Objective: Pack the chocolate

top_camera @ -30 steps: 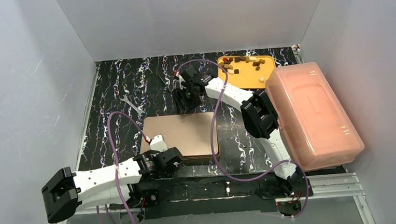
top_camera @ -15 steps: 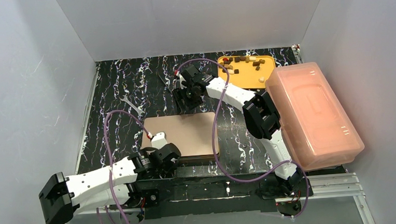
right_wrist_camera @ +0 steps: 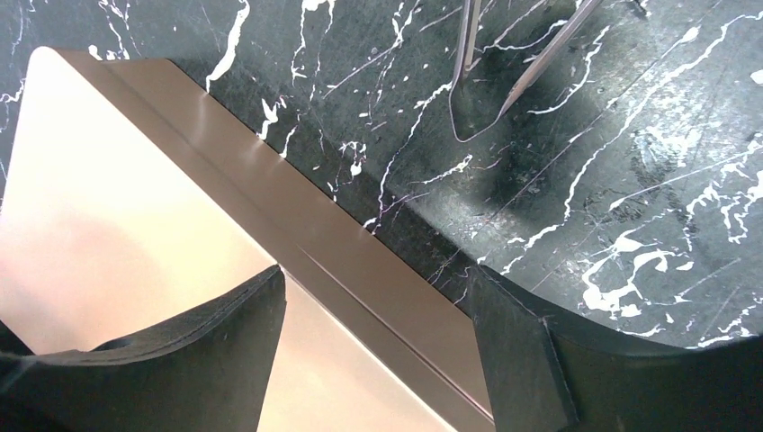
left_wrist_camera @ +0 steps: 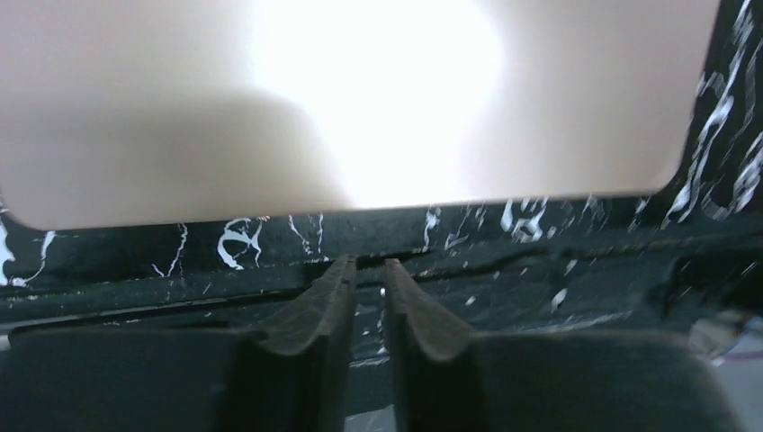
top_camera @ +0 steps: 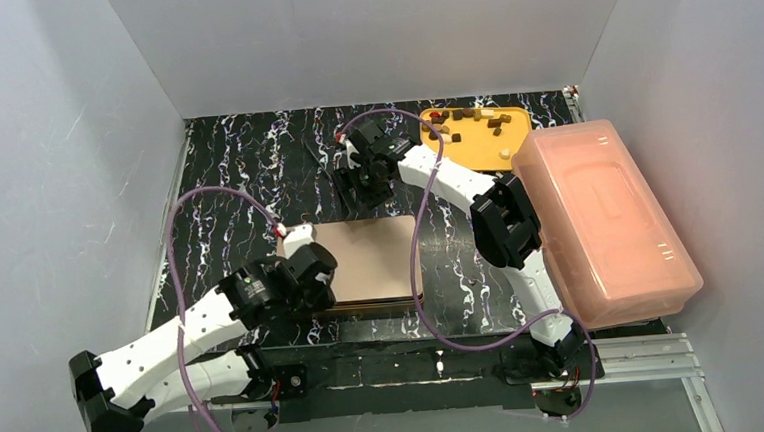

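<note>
Two grippers work near the copper lid (top_camera: pixel 366 260): the left gripper (left_wrist_camera: pixel 369 281) hangs at its near edge with fingers almost together, a thin gap between them, grasping nothing; the right gripper (right_wrist_camera: pixel 373 315) stands spread wide over its far edge, unladen. Chocolate (top_camera: pixel 467 121) lies scattered on the orange tray (top_camera: pixel 474 148) at the table's far side, beside a pink bin (top_camera: pixel 604 222).

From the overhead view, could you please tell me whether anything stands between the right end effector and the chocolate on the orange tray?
Nothing visible blocks it. The right end effector hangs open over the far edge of the copper lid; the chocolate lies on the orange tray further back and right. Only bare marbled tabletop separates them. Tongs lie just beyond the lid.
</note>
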{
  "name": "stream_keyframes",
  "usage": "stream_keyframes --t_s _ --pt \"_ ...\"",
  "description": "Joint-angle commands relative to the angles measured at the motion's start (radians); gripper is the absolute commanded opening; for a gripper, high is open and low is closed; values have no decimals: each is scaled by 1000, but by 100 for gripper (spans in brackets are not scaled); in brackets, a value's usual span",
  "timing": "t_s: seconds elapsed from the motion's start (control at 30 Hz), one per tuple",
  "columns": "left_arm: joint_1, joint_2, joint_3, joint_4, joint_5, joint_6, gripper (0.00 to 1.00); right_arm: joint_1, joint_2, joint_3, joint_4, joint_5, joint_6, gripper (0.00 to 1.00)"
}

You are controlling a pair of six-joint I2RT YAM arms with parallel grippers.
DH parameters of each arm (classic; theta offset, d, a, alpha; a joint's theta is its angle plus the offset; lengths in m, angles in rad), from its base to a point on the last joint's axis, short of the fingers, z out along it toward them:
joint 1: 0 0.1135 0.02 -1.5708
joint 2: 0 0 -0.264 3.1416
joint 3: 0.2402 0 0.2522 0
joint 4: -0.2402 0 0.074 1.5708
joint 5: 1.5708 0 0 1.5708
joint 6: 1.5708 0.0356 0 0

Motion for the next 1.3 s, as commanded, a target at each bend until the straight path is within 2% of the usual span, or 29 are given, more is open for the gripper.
stream_keyframes --t_s 0.0,0.1,0.23,0.27,0.33,0.43,0.5,0.63,0.77,1.0,1.1,1.27 --pt "149 9 96 -184 -79 8 25 -9 -21 85 -37 -5 -15 82" --pt "288 -23 109 -191 -75 43 34 -9 -17 99 -46 -17 -14 83" --pt "501 -10 116 -118 14 150 38 -9 -33 88 -41 -12 -7 83" --pt "552 10 114 -95 53 170 38 -10 -39 86 -41 -8 -4 83" --pt "644 51 106 -41 144 207 30 -11 -41 100 -49 1 -2 84" --pt "688 56 111 -17 203 229 27 -9 -16 160 -80 -1 -5 86" --pt "695 49 132 -61 213 247 26 -6 11 212 -101 -22 -1 86" --pt "696 -35 112 -152 246 238 17 5 69 316 -122 -48 14 86" --pt "696 -118 50 -220 273 208 1 13 94 351 -77 -87 44 86" --pt "670 -195 -54 -266 296 122 0 21 95 313 30 -87 74 85" --pt "605 -205 -90 -269 291 70 0 20 103 316 38 -88 72 85" --pt "379 -192 -171 -207 210 -113 0 23 148 364 45 -124 70 87"
